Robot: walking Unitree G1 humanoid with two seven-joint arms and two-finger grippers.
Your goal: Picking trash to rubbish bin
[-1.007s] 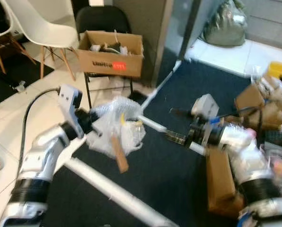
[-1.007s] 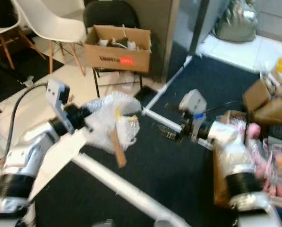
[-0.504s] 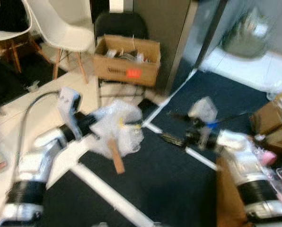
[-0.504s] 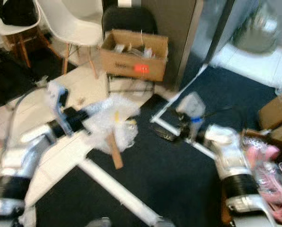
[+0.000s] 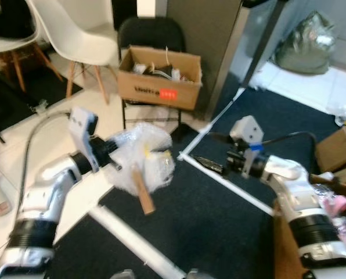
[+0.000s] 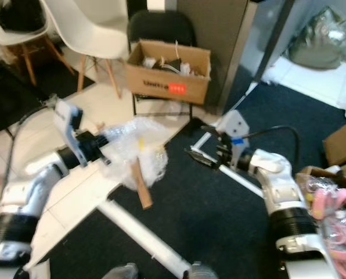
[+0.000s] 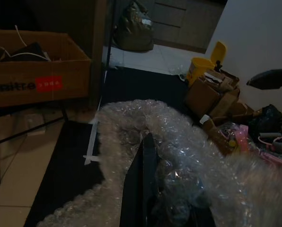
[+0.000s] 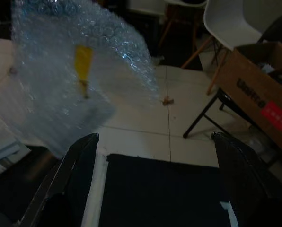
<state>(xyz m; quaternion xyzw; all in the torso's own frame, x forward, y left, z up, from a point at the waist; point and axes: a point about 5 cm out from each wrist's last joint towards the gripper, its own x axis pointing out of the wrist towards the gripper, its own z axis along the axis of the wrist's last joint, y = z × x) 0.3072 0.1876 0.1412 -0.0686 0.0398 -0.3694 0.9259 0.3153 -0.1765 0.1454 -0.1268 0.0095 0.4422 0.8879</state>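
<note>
A crumpled bundle of clear bubble wrap (image 5: 141, 158) hangs in front of me, above where the white tiles meet the dark carpet. A brown strip (image 5: 143, 193) dangles from it and a yellow scrap shows inside. My left gripper (image 5: 111, 160) is shut on the wrap's left side; in the left wrist view one black finger (image 7: 141, 184) is buried in the bubble wrap (image 7: 179, 142). To the wrap's right my right gripper (image 5: 212, 165) is open and holds nothing. Its wrist view shows both fingers (image 8: 70, 175) spread wide, facing the bubble wrap (image 8: 70, 75).
An open cardboard box (image 5: 159, 78) of clutter sits on a black chair ahead, white chairs (image 5: 80, 35) to its left. White bars (image 5: 132, 247) lie on the floor. Cardboard boxes (image 5: 335, 152) pile at right, a grey-green sack (image 5: 309, 38) behind. A yellow container (image 7: 205, 66) stands by them.
The camera has swung, so the whole scene sits further right and lower. My left gripper still holds the bubble wrap. The right gripper stays out beside it.
</note>
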